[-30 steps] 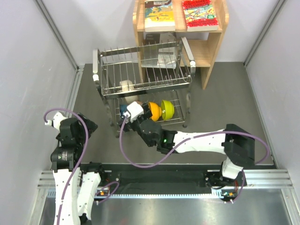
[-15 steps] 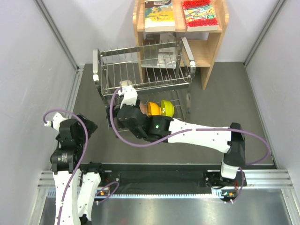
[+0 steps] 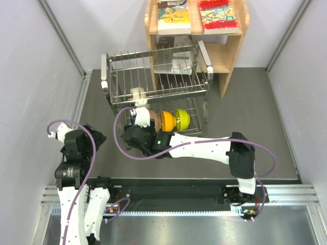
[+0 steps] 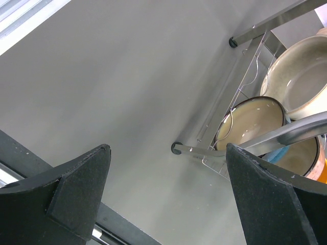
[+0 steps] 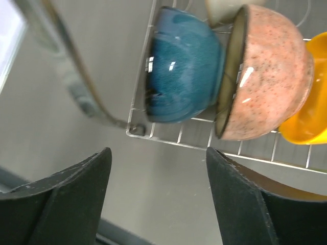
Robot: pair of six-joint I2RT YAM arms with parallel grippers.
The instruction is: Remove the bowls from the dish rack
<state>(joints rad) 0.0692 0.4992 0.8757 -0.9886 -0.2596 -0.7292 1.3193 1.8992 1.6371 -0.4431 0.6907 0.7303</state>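
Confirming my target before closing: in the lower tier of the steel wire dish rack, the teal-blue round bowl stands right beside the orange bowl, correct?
Not quite. The teal-blue round bowl stands right beside the pinkish-brown speckled bowl, which separates it from the orange bowl. The right wrist view shows this. The lower tier of the steel wire dish rack is correct.

A dark grey mat (image 3: 255, 102) covers the floor of the cell, matte and evenly lit. A pale grey left wall (image 3: 30, 66), right wall (image 3: 306, 76) and back wall (image 3: 102, 25) close it in, with a slim metal strip (image 3: 62, 35) running down the far left corner. A light wooden bookshelf (image 3: 232, 56) stands at the back. Two books lie flat on its top — a yellow-green book (image 3: 173, 18) and a red book (image 3: 217, 15). A ridged metal rail (image 3: 179, 212) lines the near edge.
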